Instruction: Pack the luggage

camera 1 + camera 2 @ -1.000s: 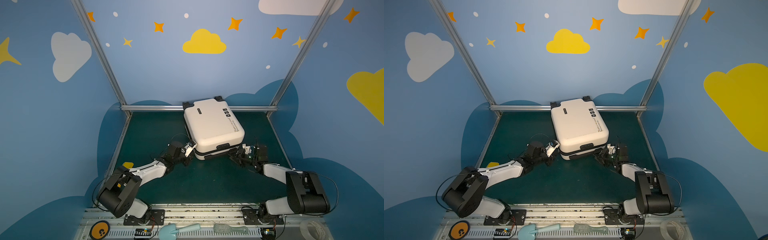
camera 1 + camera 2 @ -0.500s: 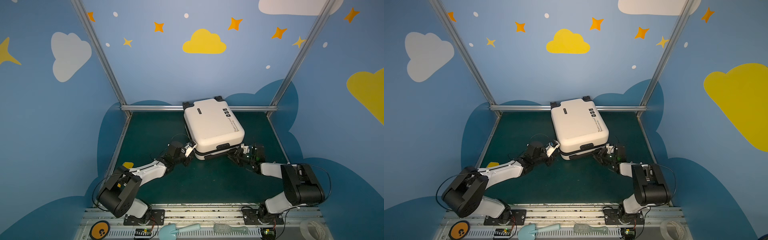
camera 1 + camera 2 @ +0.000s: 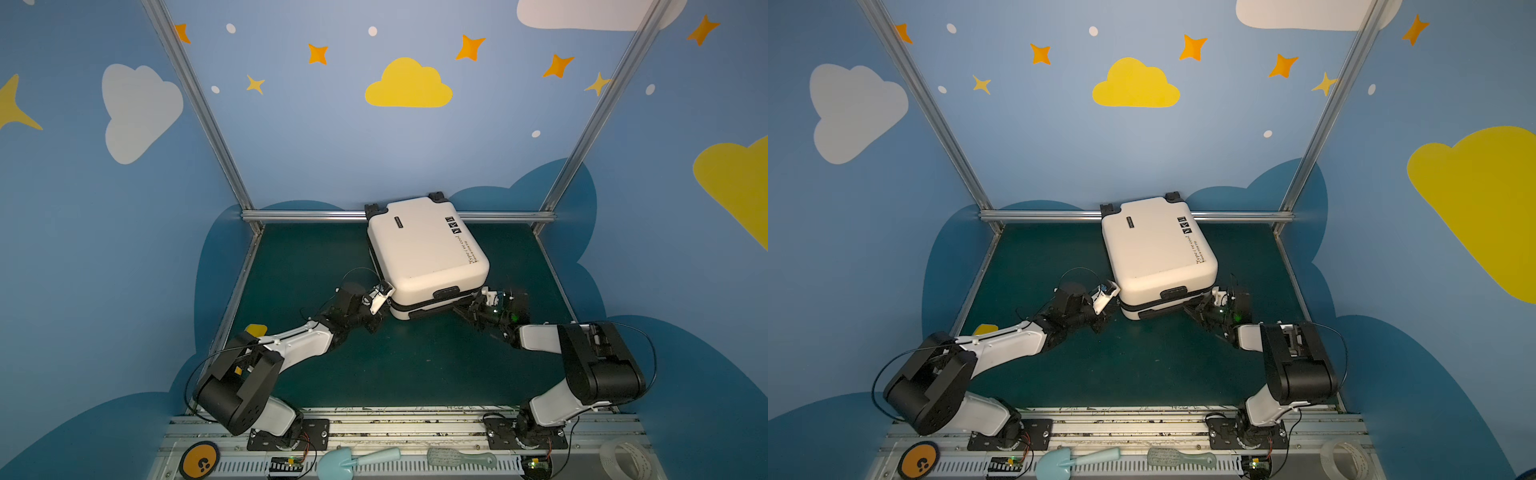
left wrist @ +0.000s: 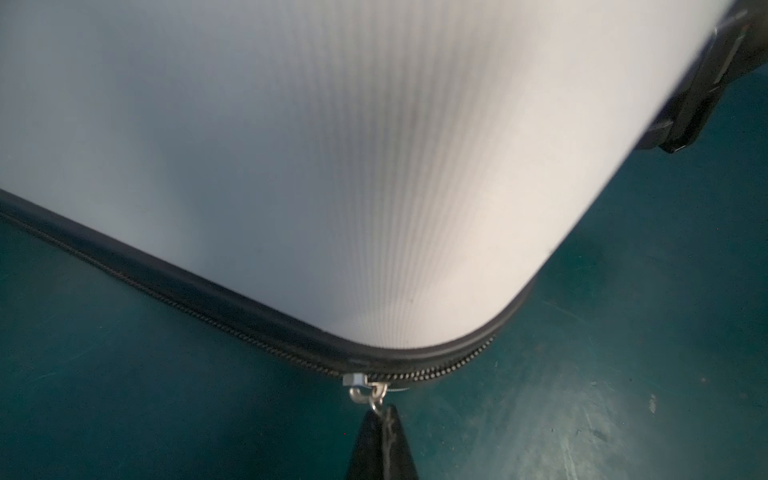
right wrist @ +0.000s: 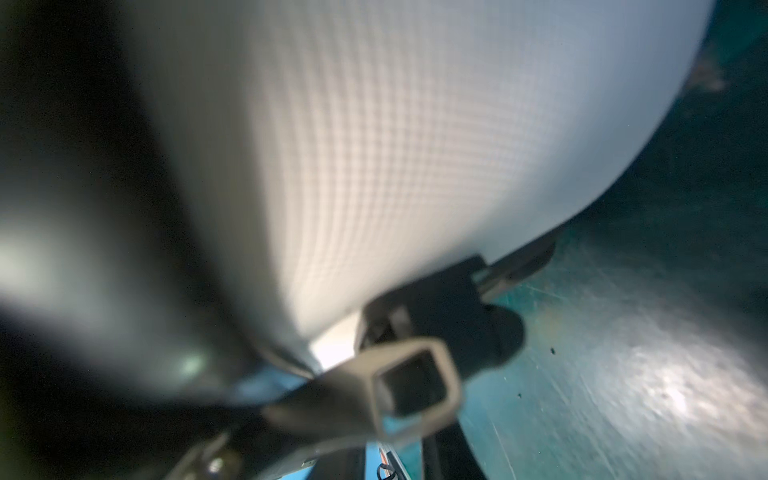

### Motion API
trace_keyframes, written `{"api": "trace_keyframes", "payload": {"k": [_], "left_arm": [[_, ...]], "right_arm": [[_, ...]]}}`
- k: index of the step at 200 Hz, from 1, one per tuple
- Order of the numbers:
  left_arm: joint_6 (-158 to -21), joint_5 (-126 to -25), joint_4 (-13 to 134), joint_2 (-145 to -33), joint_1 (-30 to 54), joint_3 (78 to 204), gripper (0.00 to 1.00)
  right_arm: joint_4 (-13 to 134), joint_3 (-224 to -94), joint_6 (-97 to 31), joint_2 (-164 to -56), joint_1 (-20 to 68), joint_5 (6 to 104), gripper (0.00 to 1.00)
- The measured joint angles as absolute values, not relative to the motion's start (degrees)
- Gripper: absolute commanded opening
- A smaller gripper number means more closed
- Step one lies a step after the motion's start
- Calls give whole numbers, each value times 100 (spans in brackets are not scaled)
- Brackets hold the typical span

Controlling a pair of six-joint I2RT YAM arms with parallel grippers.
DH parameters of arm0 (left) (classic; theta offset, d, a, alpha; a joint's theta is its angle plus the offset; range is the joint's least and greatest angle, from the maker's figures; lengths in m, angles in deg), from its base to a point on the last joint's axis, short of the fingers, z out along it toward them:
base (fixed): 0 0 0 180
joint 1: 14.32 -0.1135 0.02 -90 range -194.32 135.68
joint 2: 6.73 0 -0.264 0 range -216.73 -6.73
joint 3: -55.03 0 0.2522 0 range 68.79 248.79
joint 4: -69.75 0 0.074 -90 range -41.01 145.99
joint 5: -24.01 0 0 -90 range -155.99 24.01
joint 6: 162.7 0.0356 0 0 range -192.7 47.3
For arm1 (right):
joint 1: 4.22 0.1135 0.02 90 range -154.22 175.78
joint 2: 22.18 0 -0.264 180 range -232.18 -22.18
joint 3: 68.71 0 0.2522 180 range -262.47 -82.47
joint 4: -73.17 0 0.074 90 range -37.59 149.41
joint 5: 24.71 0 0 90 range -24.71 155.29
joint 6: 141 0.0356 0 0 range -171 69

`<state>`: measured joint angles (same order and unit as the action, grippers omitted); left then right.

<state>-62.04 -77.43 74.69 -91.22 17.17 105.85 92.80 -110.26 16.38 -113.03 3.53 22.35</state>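
1. At the back middle of the green mat (image 3: 415, 365), the suitcase (image 3: 424, 253) lies flat and closed. It is turned slightly askew, with its wheeled end touching the rear rail (image 3: 307, 215).
2. The left gripper (image 4: 384, 419) is at the near left corner with its jaws fully together. It seems to pinch the pull hanging from the metal slider (image 4: 357, 380).
3. The right gripper (image 3: 467, 309) sits at the near right corner. The wrist view is too blurred to tell how wide its jaws are, or whether they hold the grey square-holed tab (image 5: 411, 386).
4. Risk: the thin pull could slip from the pinch if tugged off the line of the zipper (image 4: 208, 320). This is likeliest on the rounded corner where the slider sits.
5. Risk: the case looks light and hard on a smooth mat. A sideways tug may spin or slide it rather than move the slider, unless the other arm braces it.
6. Materials:
   - The shell is rigid white plastic, finely ribbed, with rounded corners.
   - The zipper has small dark teeth on black tape.
   - The mat is scuffed and slightly shiny.
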Motion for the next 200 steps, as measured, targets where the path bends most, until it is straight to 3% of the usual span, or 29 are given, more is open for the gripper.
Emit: {"api": "trace_keyframes", "payload": {"k": [29,144,200], "left_arm": [[-6220,-7789,7462,-9120,1728,10574,3],[-6329,-7485,7823,-9002,2418,10336,3],[-6478,-7313,8061,-9587,2814,10756,3]], "right_arm": [[9312,-11024,1657,-11329,351,2211,0],[9546,-11024,1845,-11486,351,2060,0],[9607,-11024,1981,-11517,480,2123,0]]}}
